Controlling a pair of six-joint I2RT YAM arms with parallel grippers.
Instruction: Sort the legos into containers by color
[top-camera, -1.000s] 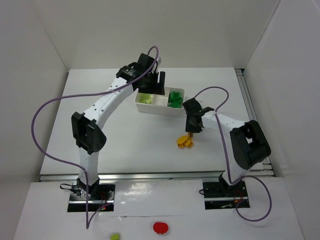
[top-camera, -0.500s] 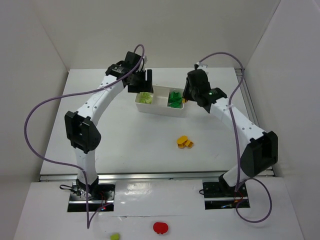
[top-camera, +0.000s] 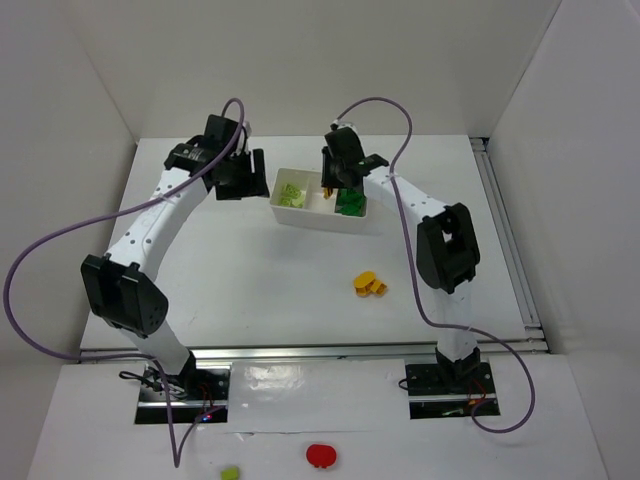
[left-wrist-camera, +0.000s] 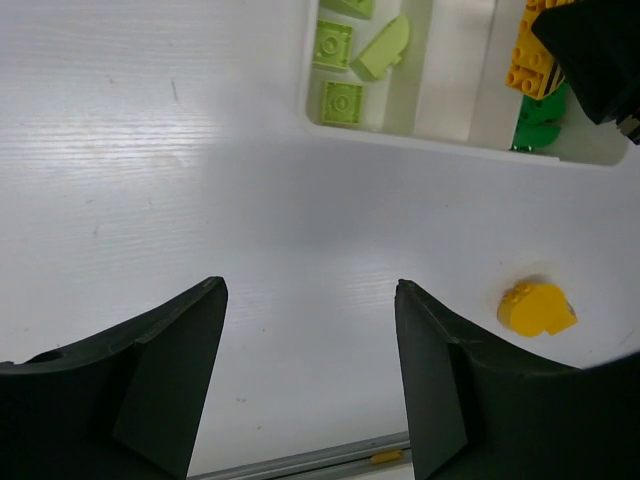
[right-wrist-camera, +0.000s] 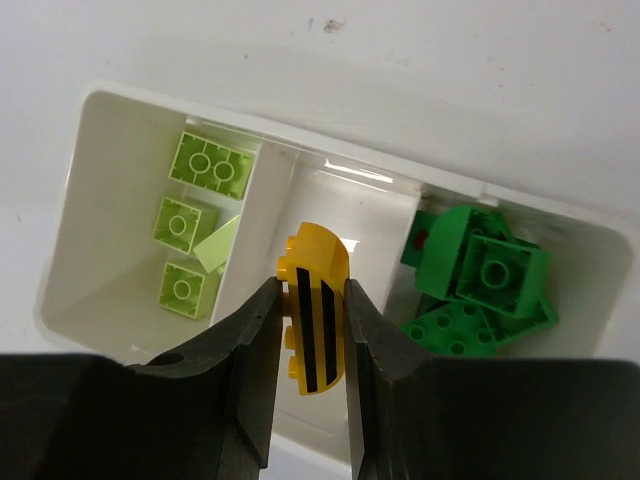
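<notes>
My right gripper (right-wrist-camera: 308, 292) is shut on a curved yellow lego with black stripes (right-wrist-camera: 320, 320). It holds the brick over the middle compartment of the white tray (right-wrist-camera: 300, 150). Lime legos (right-wrist-camera: 190, 225) lie in the left compartment and dark green legos (right-wrist-camera: 480, 280) in the right one. From above, the right gripper (top-camera: 336, 182) hangs over the tray (top-camera: 315, 222). Off the tray's left end, my left gripper (top-camera: 240, 176) is open and empty (left-wrist-camera: 308, 290) above bare table. More yellow legos (top-camera: 370, 285) lie on the table in front of the tray; they also show in the left wrist view.
White walls enclose the table on three sides. A metal rail (top-camera: 300, 352) runs along the near edge. A red round object (top-camera: 321, 456) and a small lime piece (top-camera: 230, 472) lie on the base plate by the arm mounts.
The right arm swung from the yellow pile up and left, carrying the striped yellow lego over the tray's middle compartment. The left arm drew leftward, away from the tray.
</notes>
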